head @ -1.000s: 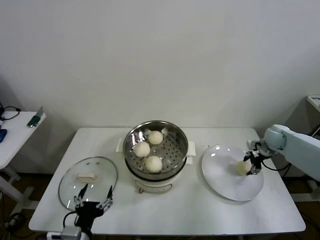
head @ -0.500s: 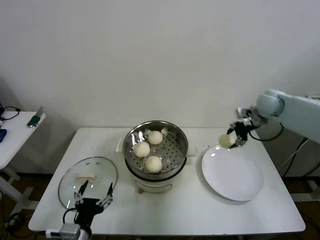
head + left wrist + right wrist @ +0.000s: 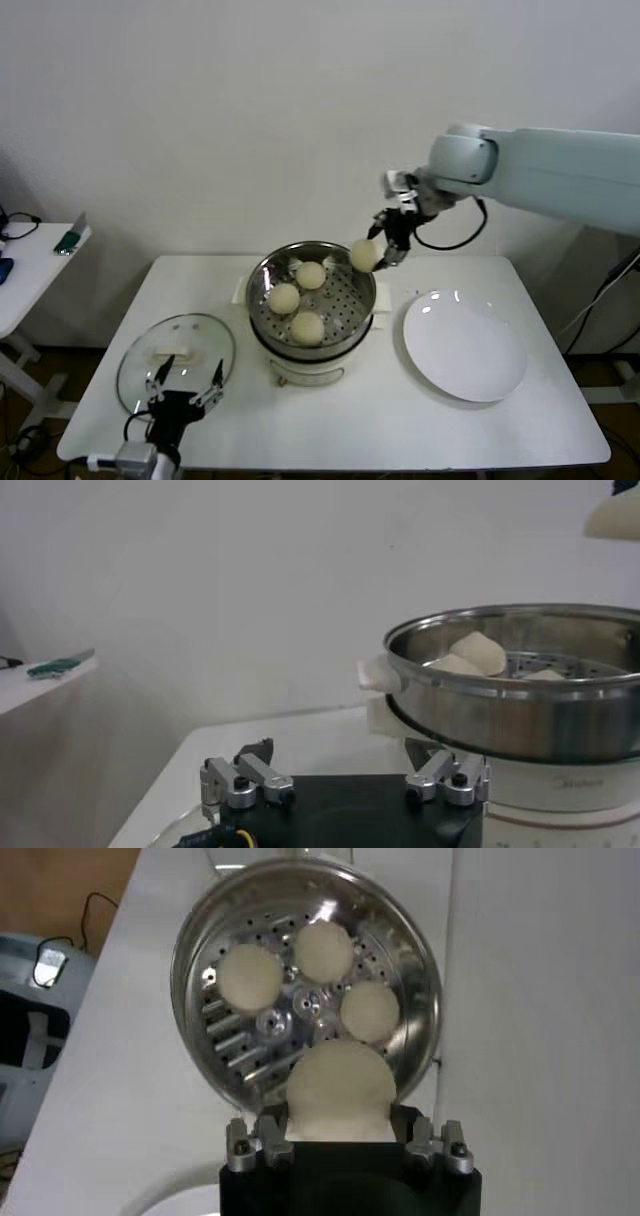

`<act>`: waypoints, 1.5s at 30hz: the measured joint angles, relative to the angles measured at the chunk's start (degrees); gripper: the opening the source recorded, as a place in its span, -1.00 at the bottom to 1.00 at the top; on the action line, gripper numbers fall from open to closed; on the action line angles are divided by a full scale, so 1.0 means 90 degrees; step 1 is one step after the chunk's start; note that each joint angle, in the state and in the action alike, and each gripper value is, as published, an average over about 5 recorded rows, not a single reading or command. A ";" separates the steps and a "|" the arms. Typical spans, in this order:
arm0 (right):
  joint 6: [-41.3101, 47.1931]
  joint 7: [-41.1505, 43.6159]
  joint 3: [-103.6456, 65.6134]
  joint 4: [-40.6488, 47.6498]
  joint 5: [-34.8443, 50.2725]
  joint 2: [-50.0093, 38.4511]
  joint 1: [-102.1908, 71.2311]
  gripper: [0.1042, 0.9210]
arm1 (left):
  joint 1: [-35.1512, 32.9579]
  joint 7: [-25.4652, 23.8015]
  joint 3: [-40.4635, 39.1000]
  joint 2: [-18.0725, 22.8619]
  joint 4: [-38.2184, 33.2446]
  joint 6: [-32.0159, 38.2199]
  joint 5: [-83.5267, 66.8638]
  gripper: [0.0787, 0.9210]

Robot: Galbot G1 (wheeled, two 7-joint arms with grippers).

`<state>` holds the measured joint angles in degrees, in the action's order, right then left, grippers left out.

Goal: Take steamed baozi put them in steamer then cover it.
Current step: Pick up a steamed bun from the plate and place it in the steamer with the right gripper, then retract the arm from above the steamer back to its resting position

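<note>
- White table (image 3: 400, 420) against a plain white wall; a side desk w/ clutter sits off to the robot's left.
- Round shiny steel steamer pot w/ perforated floor on a white base (image 3: 311, 300) stands mid-table. Three small cream-white buns lie inside it (image 3: 298, 299).
- Right gripper (image 3: 383, 245) is clamped on the fourth cream-white bun (image 3: 364, 255), held in the air over the steamer's right rim, not yet inside.
- Right wrist view: held bun (image 3: 340, 1092) fills the gap between the jaws, w/ the open basket floor below and the other three grouped toward the far side.
- Flat white plate (image 3: 465, 345), right of the steamer, has no buns on it.
- Left gripper (image 3: 187, 392) hangs spread wide, gripping nothing, at the near edge of the round clear glass lid w/ cream handle (image 3: 176, 357), which lies flat on the table left of the steamer.
- Doing it well, imo: carry the bun further in over bare perforated floor, lower close before letting go so it doesn't roll or hit the rim, and keep off the other three.
- Hard to see: lid is barely visible in the left wrist view; exact pad contact on the bun is hidden by the gripper body.
</note>
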<state>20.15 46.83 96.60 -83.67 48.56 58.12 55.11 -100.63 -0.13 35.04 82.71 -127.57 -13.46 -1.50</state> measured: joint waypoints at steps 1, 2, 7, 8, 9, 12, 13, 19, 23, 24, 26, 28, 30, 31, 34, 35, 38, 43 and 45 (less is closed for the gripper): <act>0.0042 -0.0054 0.0014 0.0010 0.0003 0.0096 -0.0040 0.39 | 0.0005 0.0000 0.0008 0.0001 0.0000 -0.0001 -0.0009 0.77; 0.0083 -0.0107 0.0024 0.0024 0.0000 0.0185 -0.0088 0.39 | 0.0011 0.0001 0.0014 0.0001 0.0000 -0.0004 -0.0018 0.77; 0.0274 -0.0351 0.0031 0.0121 -0.0087 0.0510 -0.0393 0.39 | 0.0041 -0.0001 0.0038 0.0001 -0.0001 -0.0028 -0.0058 0.77; 0.0309 -0.0396 0.0030 0.0140 -0.0119 0.0552 -0.0464 0.39 | 0.0044 -0.0001 0.0041 0.0001 -0.0001 -0.0032 -0.0064 0.77; 0.0344 -0.0440 0.0027 0.0159 -0.0155 0.0587 -0.0536 0.39 | 0.0045 -0.0002 0.0044 0.0000 -0.0001 -0.0035 -0.0069 0.77; 0.0453 -0.0571 0.0011 0.0203 -0.0283 0.0667 -0.0762 0.39 | 0.0047 -0.0005 0.0054 -0.0010 -0.0001 -0.0041 -0.0082 0.77; 0.0487 -0.0613 0.0002 0.0214 -0.0328 0.0689 -0.0838 0.39 | 0.0047 -0.0006 0.0057 -0.0015 -0.0001 -0.0045 -0.0086 0.77; 0.0652 -0.0825 -0.0086 0.0293 -0.0541 0.0841 -0.1248 0.39 | 0.0063 -0.0015 0.0055 -0.0029 -0.0001 -0.0076 -0.0096 0.77; 0.0724 -0.0922 -0.0143 0.0356 -0.0657 0.0924 -0.1478 0.39 | 0.0069 -0.0022 0.0048 -0.0029 -0.0002 -0.0085 -0.0096 0.77; 0.0738 -0.0942 -0.0156 0.0371 -0.0685 0.0938 -0.1524 0.39 | 0.0069 -0.0023 0.0050 -0.0029 -0.0002 -0.0085 -0.0096 0.77; 0.0756 -0.0970 -0.0181 0.0395 -0.0731 0.0960 -0.1597 0.40 | 0.0068 -0.0024 0.0054 -0.0030 -0.0002 -0.0085 -0.0096 0.77; 0.0760 -0.0981 -0.0203 0.0408 -0.0757 0.0975 -0.1641 0.46 | 0.0068 -0.0024 0.0058 -0.0030 -0.0003 -0.0084 -0.0096 0.77; 0.0749 -0.0981 -0.0226 0.0415 -0.0768 0.0984 -0.1665 0.54 | 0.0068 -0.0024 0.0060 -0.0031 -0.0004 -0.0084 -0.0094 0.77; 0.0739 -0.0979 -0.0240 0.0420 -0.0770 0.0985 -0.1671 0.60 | 0.0068 -0.0024 0.0060 -0.0031 -0.0004 -0.0083 -0.0093 0.77; 0.0676 -0.0941 -0.0295 0.0442 -0.0740 0.0968 -0.1663 0.73 | 0.0068 -0.0024 0.0064 -0.0032 -0.0005 -0.0081 -0.0086 0.77; 0.0642 -0.0913 -0.0317 0.0448 -0.0710 0.0953 -0.1644 0.74 | 0.0068 -0.0024 0.0069 -0.0035 -0.0005 -0.0081 -0.0085 0.77; 0.0510 -0.0797 -0.0385 0.0456 -0.0562 0.0887 -0.1532 0.76 | 0.0067 -0.0024 0.0089 -0.0047 -0.0005 -0.0074 -0.0087 0.77; 0.0312 -0.0650 -0.0539 0.0462 -0.0214 0.0657 -0.1278 0.76 | 0.0065 -0.0009 0.0099 -0.0059 -0.0006 -0.0030 -0.0141 0.77; 0.0280 -0.0678 -0.0652 0.0452 -0.0056 0.0497 -0.1241 0.76 | 0.0070 0.0005 0.0102 -0.0059 -0.0007 -0.0017 -0.0171 0.77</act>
<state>22.67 40.73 90.74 -79.61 48.05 62.60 43.94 -100.00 -0.09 35.96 82.18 -127.63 -13.61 -3.04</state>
